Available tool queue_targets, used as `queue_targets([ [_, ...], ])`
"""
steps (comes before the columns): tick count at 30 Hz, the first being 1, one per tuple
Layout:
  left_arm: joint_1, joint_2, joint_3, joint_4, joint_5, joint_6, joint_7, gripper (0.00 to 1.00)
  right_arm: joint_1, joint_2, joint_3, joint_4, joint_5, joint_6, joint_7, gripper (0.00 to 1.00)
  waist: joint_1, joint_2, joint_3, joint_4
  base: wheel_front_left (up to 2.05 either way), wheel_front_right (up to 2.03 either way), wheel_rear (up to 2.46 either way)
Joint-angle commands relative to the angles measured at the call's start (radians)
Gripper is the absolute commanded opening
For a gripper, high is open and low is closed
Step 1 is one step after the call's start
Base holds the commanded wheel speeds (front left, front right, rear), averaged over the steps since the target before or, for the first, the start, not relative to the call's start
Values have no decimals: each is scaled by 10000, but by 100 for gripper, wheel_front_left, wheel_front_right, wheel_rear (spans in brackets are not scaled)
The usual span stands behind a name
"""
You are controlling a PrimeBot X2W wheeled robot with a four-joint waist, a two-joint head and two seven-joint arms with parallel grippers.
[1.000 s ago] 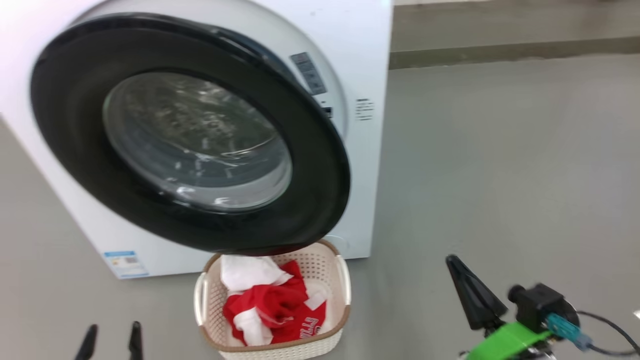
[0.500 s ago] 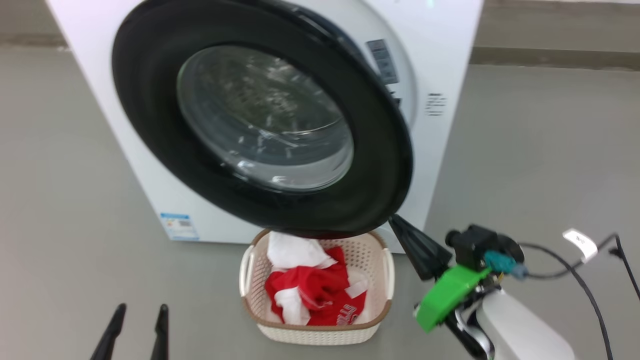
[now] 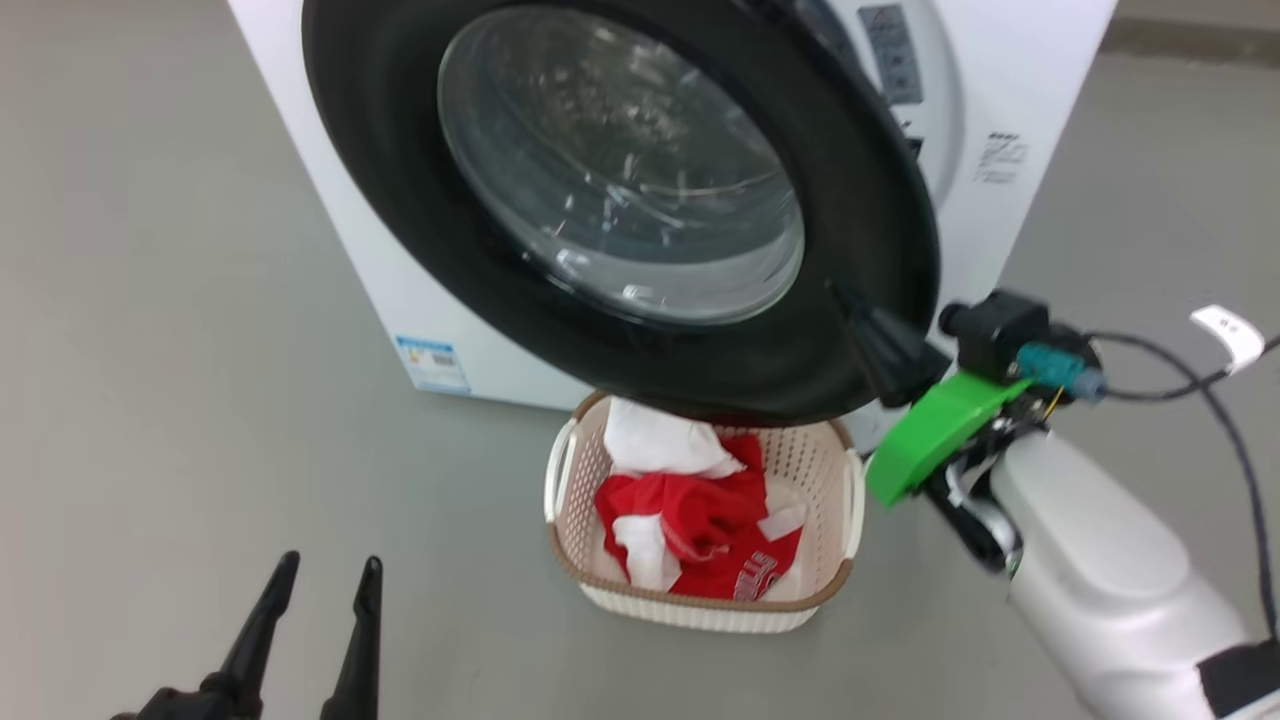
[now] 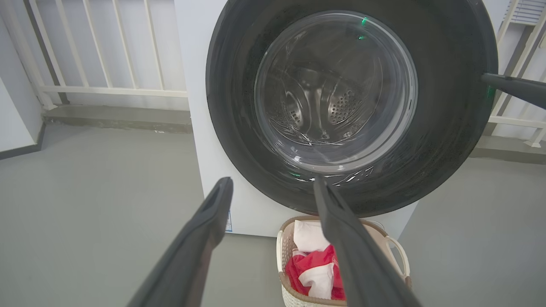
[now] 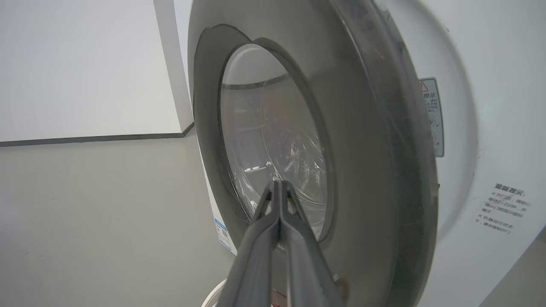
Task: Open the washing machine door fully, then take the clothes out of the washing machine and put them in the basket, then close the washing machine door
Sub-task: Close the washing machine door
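Observation:
The washing machine (image 3: 1030, 80) is white, and its black-rimmed washing machine door (image 3: 620, 190) stands ajar, swung out over the basket. The cream basket (image 3: 690, 610) sits on the floor below the door with the red and white clothes (image 3: 700, 510) inside. My right gripper (image 3: 850, 305) is shut and empty, its tip at the outer face of the door's lower right rim; contact is unclear. In the right wrist view my right gripper (image 5: 277, 185) points along the door (image 5: 341, 128). My left gripper (image 3: 325, 570) hangs open and empty at lower left, and in its own view my left gripper (image 4: 271, 182) faces the door (image 4: 341, 98).
Grey floor (image 3: 150, 350) surrounds the machine. A black cable with a white tag (image 3: 1225, 335) trails from the right arm. A white railing (image 4: 106, 64) runs behind the machine on a low ledge.
The camera has shifted, so the whole picture slid right. My shut right gripper moved across from beside the basket to the door's lower right rim. The left gripper stays open.

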Motion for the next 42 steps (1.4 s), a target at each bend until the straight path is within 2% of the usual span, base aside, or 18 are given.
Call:
queue_targets([
  [1, -480, 138, 211, -167, -148, -53, -122, 100, -406, -42, -7, -97, 147, 63, -65, 0, 0, -1, 508, 328, 0, 0, 0],
  [10, -808, 269, -39, -26, -352, -54, -122, 100, -1309, -343, -804, 91, 7, 63, -65, 0, 0, -1, 1169, 495, 0, 0, 0],
  [19, -1056, 319, -189, 68, -617, -54, -122, 100, -1707, -571, -1112, 137, -109, 63, -65, 0, 0, -1, 1541, 637, 0, 0, 0],
  [30, -1626, 268, -919, 171, -1072, -54, -122, 100, -2825, -996, -1619, 329, -297, 63, -65, 0, 0, -1, 2356, 821, 0, 0, 0],
  [42, -2094, 350, -1115, 319, -1231, -54, -122, 100, -4047, -906, -2192, 987, -658, 63, -65, 0, 0, -1, 2858, 861, 0, 0, 0],
])
